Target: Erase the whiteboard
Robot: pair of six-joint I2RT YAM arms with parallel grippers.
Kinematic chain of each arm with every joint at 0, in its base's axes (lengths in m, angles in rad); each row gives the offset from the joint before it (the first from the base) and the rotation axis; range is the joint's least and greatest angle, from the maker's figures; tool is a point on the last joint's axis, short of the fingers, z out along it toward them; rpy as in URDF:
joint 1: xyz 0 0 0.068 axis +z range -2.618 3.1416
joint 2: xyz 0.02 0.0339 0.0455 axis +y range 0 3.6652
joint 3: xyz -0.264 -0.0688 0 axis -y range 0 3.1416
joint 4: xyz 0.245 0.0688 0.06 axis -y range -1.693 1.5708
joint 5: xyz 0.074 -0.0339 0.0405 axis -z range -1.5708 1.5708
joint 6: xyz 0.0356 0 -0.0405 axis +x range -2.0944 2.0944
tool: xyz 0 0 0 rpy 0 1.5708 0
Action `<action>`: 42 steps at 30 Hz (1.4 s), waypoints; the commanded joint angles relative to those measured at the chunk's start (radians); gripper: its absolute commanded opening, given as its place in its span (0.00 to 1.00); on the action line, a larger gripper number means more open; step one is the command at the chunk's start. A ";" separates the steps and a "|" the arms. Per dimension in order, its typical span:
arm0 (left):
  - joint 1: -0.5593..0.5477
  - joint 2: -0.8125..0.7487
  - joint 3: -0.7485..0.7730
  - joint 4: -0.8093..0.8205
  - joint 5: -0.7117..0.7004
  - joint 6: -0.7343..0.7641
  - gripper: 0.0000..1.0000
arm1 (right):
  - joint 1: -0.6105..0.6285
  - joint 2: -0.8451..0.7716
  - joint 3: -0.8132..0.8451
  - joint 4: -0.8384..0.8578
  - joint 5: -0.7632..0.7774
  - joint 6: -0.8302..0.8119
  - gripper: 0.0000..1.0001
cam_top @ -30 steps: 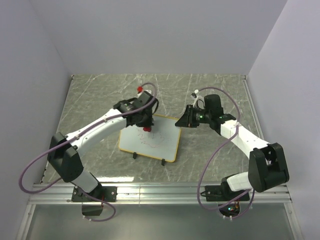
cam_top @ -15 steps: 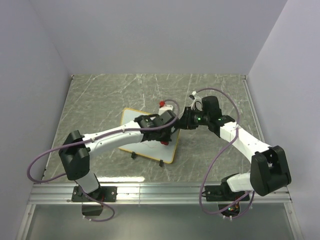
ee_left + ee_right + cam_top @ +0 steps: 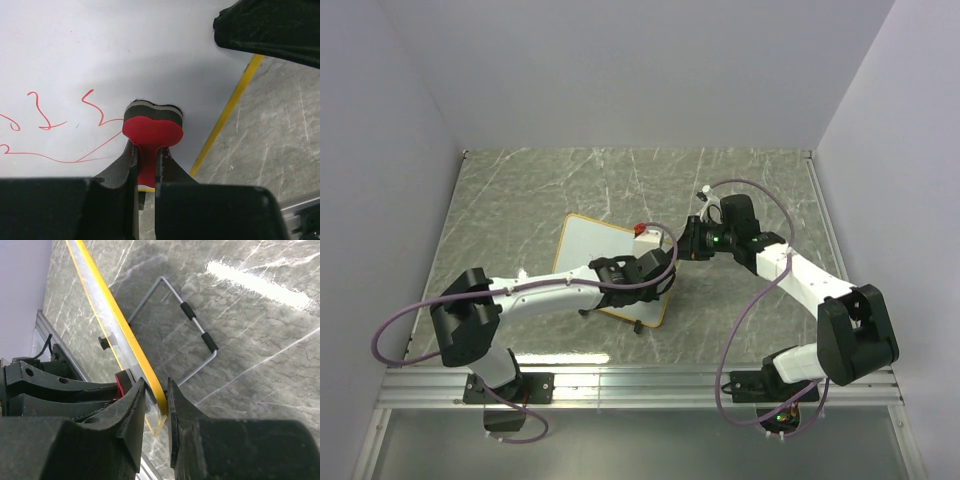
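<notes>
1. The whiteboard [image 3: 592,250] is seen mid-desk [image 3: 520,190], between the two arms.
2. A red-and-black eraser [image 3: 152,127] is clamped tight in the left gripper [image 3: 146,156] and pressed to the board near its yellow right edge, beside red scribbles [image 3: 47,122].
3. The board's yellow frame is pinched by the right gripper [image 3: 156,390], its jaws barely parted.

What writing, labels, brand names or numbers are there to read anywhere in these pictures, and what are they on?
None can be read.
Red scribbles on the whiteboard: loose squiggles and loops, not a word or number.
Eraser: plain red and black, no print showing.
Arms in the top view: any label is too small to read.
</notes>
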 commanded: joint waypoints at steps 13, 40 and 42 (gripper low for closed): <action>0.437 -0.168 -0.255 0.174 0.002 0.125 0.00 | 0.056 0.006 -0.040 -0.141 0.079 -0.007 0.00; 0.369 -0.102 -0.065 0.253 0.216 0.183 0.00 | 0.054 0.006 -0.019 -0.194 0.121 -0.060 0.00; 0.397 -0.095 -0.052 0.243 0.203 0.192 0.00 | 0.054 0.004 -0.016 -0.197 0.122 -0.065 0.00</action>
